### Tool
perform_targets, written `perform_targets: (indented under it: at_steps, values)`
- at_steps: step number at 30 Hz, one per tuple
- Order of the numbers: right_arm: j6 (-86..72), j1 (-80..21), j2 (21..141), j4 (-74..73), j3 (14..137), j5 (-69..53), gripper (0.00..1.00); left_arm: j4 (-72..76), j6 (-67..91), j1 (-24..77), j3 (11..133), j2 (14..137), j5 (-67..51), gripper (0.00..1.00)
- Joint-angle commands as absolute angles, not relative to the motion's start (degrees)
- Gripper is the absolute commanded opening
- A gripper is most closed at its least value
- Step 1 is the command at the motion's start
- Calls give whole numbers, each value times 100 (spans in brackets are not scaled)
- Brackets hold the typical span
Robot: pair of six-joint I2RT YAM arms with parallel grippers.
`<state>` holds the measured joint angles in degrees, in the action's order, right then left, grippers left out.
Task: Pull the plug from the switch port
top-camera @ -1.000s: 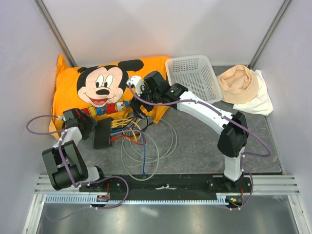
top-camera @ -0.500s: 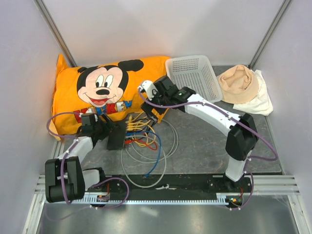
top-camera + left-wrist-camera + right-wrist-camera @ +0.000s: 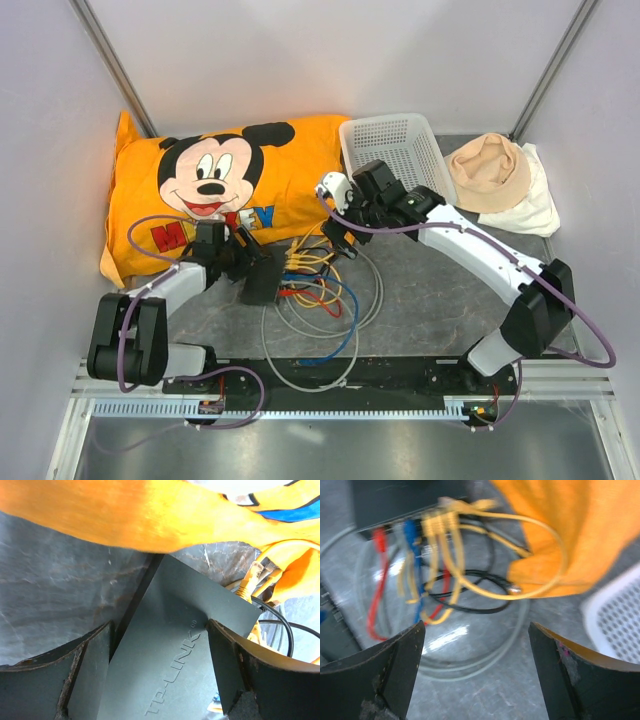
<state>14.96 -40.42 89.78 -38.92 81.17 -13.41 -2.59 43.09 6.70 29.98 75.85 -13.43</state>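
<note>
The pillow [image 3: 215,185] lies just beyond the left gripper [image 3: 159,625], its orange edge hanging over the fingertips in the wrist view. This gripper is open at the switch [image 3: 165,675], one finger [image 3: 92,667] beside a long side and the other over the top, with the lettered top face showing between them. The edge of the switch farthest from this gripper carries a row of plugs [image 3: 427,525]: red, grey, blue and yellow. The view is blurred, but they appear seated in their ports. Their cables [image 3: 318,295] loop on the table [image 3: 430,290] between the two grippers. The right gripper [image 3: 476,630] hangs above those loops with fingers spread wide, holding nothing. The plugs are ahead of its fingertips and apart from them. The basket [image 3: 395,150] stands just beyond its wrist, and a cloth [image 3: 500,175] lies farther right.
</note>
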Motion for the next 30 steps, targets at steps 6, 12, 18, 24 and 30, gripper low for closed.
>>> perform_targets:
  at_steps: [6,12,18,24,30]
  values:
    - [2601,-4947,9104,-4184,8323,-3199,72,-1538,4018,572,4192,7339,-985,86]
    - [3637,-5624,9615,-3973,8078,-3217,37,-1600,3876,36,4368,6997,-721,87]
    - [4156,-6318,9615,-3498,7138,-2664,32,-1441,3850,-606,4193,6794,-791,86]
    - [3403,-6504,9861,-2516,6277,-965,26,-1424,3788,-712,4149,6645,-922,86]
    - [3419,-6425,9642,-2127,5389,182,25,-1213,3929,-703,3841,6416,-1370,86]
